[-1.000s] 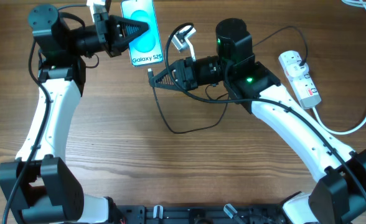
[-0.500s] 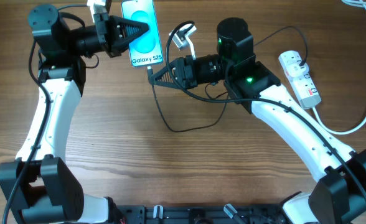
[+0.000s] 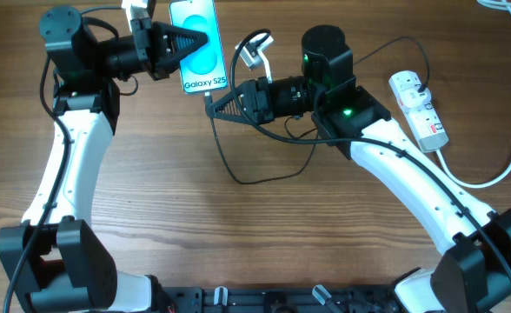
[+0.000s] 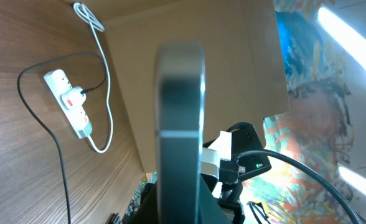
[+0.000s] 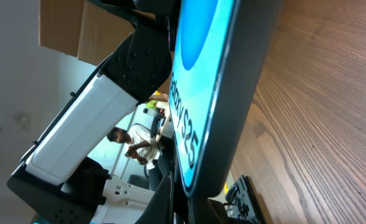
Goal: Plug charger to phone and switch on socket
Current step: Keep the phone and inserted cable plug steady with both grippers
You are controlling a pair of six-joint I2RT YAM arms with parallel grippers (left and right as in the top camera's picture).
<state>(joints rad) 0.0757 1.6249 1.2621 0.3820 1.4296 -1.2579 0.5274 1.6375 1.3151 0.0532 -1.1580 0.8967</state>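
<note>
My left gripper [image 3: 189, 42] is shut on the phone [image 3: 198, 45], which shows a teal-and-white screen reading "Galaxy S25" and is held above the table at the back. In the left wrist view the phone [image 4: 180, 124] is seen edge-on between the fingers. My right gripper [image 3: 210, 103] is shut on the charger connector, right at the phone's bottom edge. In the right wrist view the phone's bottom end [image 5: 214, 99] fills the frame just above the fingers. The black charger cable [image 3: 238, 169] loops over the table to a plug in the white socket [image 3: 419, 111].
The socket's thick white cord [image 3: 499, 174] runs off to the right. The socket also shows in the left wrist view [image 4: 71, 102]. The cable loop and white clip [image 3: 254, 52] on my right gripper belong to its wrist camera.
My right gripper has crept forward, bringing the connector from just short of the phone to its bottom edge. The left arm and phone have stayed put.
</note>
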